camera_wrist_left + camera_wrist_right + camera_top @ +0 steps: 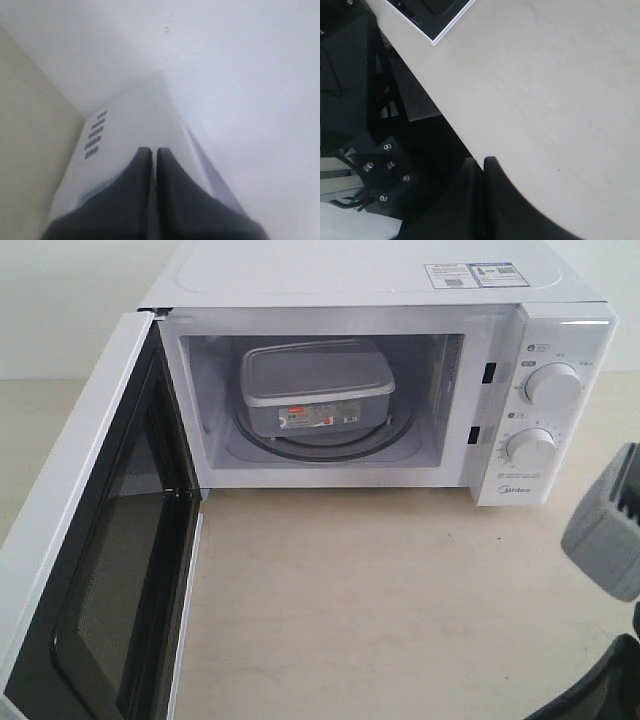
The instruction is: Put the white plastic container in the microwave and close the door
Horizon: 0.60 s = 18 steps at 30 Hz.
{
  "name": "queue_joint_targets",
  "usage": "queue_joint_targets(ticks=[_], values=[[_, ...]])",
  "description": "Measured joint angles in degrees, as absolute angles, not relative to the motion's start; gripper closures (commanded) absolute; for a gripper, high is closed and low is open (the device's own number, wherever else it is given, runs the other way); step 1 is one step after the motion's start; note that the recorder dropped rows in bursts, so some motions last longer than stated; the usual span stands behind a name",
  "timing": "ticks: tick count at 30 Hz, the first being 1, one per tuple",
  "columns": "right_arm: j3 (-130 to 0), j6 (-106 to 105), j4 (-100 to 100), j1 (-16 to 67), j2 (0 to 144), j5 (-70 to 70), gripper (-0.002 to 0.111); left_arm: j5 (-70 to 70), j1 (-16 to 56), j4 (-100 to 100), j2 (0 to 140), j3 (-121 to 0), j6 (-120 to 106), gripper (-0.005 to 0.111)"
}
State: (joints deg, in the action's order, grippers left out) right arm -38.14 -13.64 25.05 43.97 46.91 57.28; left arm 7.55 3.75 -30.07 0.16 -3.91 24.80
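white plastic container (316,390) inside. door (110,570) open: stiff, probably light swing, push near free edge. left pincer (153,151), right pincer (484,161) closed, empty.

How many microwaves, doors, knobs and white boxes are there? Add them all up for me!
Microwave: 1
Door: 1
Knobs: 2 (upper knob, lower knob)
White box: 1
Total: 5
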Motion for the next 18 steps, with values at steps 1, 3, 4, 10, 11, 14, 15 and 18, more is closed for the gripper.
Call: queue_joint_targets(ticks=[1, 3, 4, 10, 11, 14, 15, 18], values=[[-38.14, -13.64, 25.05, 43.97, 46.8, 57.3, 0.108, 8.61, 3.75, -30.58, 0.16, -6.03, 24.8, 0.102], [-38.14, -13.5, 24.92, 43.97, 46.68, 57.52, 0.108, 11.5, 3.75, -31.26, 0.12, -11.25, 23.85, 0.102], [-38.14, -13.5, 24.92, 43.97, 46.68, 57.52, 0.108, 13.91, 3.75, -31.44, 0.12, -14.24, 22.69, 0.102], [-38.14, -13.41, 24.92, 43.97, 46.63, 57.64, 0.108, 37.79, 3.75, -28.56, 8.69, -31.46, 8.29, 0.102], [-38.14, -13.41, 24.92, 43.97, 46.63, 57.64, 0.108, 41.97, 3.75, -27.2, 11.17, -33.51, 7.39, 0.102], [-38.14, -13.27, 24.92, 43.97, 46.63, 57.86, 0.108, 56.0, 3.75, -24.47, 18.55, -39.99, 5.19, 0.102], [-38.14, -13.01, 24.92, 43.97, 46.63, 58.17, 0.108, 60.31, 3.75, -24.05, 20.58, -41.37, 4.41, 0.102], [-38.14, -12.85, 24.92, 43.97, 46.4, 59.13, 0.108, 67.63, 3.75, -23.64, 26.96, -45.29, 1.27, 0.102]])
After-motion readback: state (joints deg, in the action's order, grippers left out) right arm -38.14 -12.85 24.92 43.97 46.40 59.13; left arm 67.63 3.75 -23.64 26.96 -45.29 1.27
